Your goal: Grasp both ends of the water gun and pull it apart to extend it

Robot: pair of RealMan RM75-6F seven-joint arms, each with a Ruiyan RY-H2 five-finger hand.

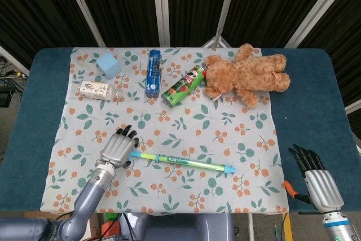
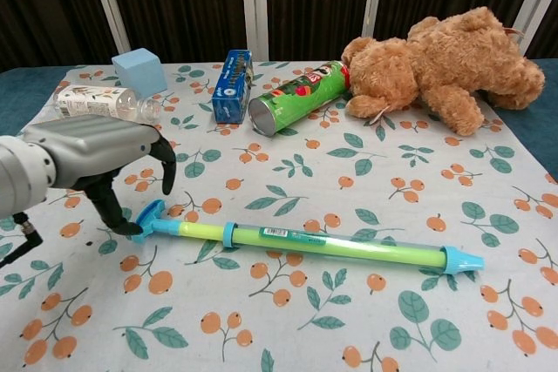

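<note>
Near the front edge of the floral cloth (image 1: 248, 156) that covers the table (image 1: 316, 100), the water gun (image 1: 186, 162) lies flat. Its long axis runs left to right, tilted slightly toward the robot at the nozzle end. The T-shaped blue handle (image 2: 146, 219) is at the robot's left and the blue nozzle tip (image 2: 462, 260) at its right.

The left robot hand (image 1: 117, 148) hangs directly over the handle end. In the chest view its fingers (image 2: 161, 161) are curled downward but apart, with one dark fingertip reaching down to just beside the T-handle, perhaps touching it. Nothing is clamped yet, so I judge the handle ungrasped.

The right robot hand (image 1: 317, 179) hangs well apart from the gun, off the cloth above the bare blue table near the front right corner. Its fingers are extended and spread, and it holds nothing. It does not show in the chest view.

So the left hand is far nearer its end. The nozzle lies to the left of the right hand and a little farther from the robot, and that hand has a long reach inward across the cloth before both ends can be gripped and drawn apart along the gun's axis.
</note>
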